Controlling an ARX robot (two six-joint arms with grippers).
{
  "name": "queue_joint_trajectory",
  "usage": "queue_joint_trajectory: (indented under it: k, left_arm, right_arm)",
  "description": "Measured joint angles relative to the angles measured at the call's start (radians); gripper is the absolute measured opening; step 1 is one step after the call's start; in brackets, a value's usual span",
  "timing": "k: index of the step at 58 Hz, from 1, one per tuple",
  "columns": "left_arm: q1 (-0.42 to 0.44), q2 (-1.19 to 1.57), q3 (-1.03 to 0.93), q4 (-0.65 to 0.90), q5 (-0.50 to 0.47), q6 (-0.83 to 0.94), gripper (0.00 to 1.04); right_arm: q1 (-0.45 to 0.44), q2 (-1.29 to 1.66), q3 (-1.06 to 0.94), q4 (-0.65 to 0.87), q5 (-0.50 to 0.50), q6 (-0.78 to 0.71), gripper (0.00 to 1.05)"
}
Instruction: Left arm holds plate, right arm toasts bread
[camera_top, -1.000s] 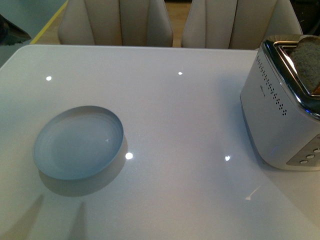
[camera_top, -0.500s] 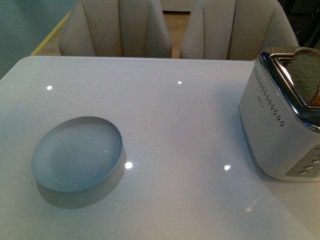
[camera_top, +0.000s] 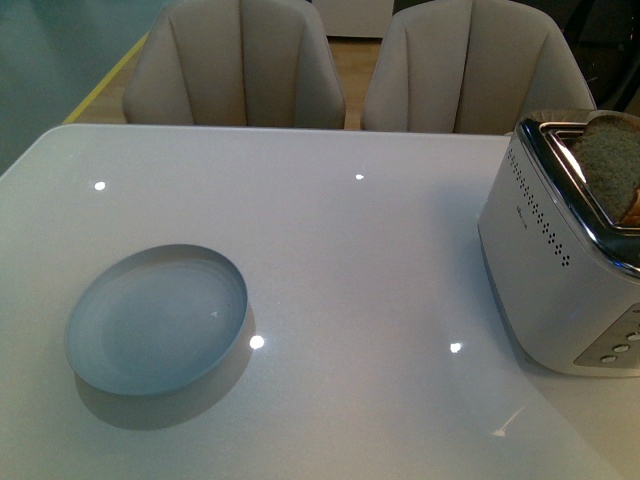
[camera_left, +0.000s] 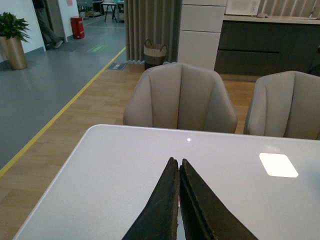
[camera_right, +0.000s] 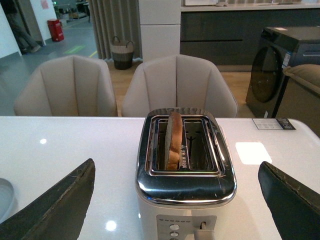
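The pale blue plate (camera_top: 157, 319) is sitting on the white table (camera_top: 360, 260), well apart from the toaster (camera_top: 563, 260) at the right. The bread slice (camera_right: 173, 139) is standing upright in one toaster slot, seemingly raised. The left gripper (camera_left: 178, 197) is hovering over the table with its jaws pressed together, holding nothing. The right gripper (camera_right: 175, 197) is facing the toaster, jaws spread wide.
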Motion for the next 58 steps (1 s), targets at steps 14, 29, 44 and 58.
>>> queue_joint_trajectory:
  k: [14, 29, 44, 58]
  left_arm:
    - [0.032, -0.165, -0.074, -0.080, 0.013, 0.001, 0.03]
    - [0.032, -0.309, -0.106, -0.190, 0.013, 0.002, 0.03]
    - [0.032, -0.496, -0.106, -0.368, 0.013, 0.002, 0.03]
    - [0.032, -0.597, -0.106, -0.467, 0.013, 0.002, 0.03]
  right_arm:
    - [0.000, 0.000, 0.000, 0.000, 0.000, 0.000, 0.96]
    - [0.000, 0.000, 0.000, 0.000, 0.000, 0.000, 0.96]
    - [0.000, 0.000, 0.000, 0.000, 0.000, 0.000, 0.96]
    - [0.000, 0.000, 0.000, 0.000, 0.000, 0.000, 0.96]
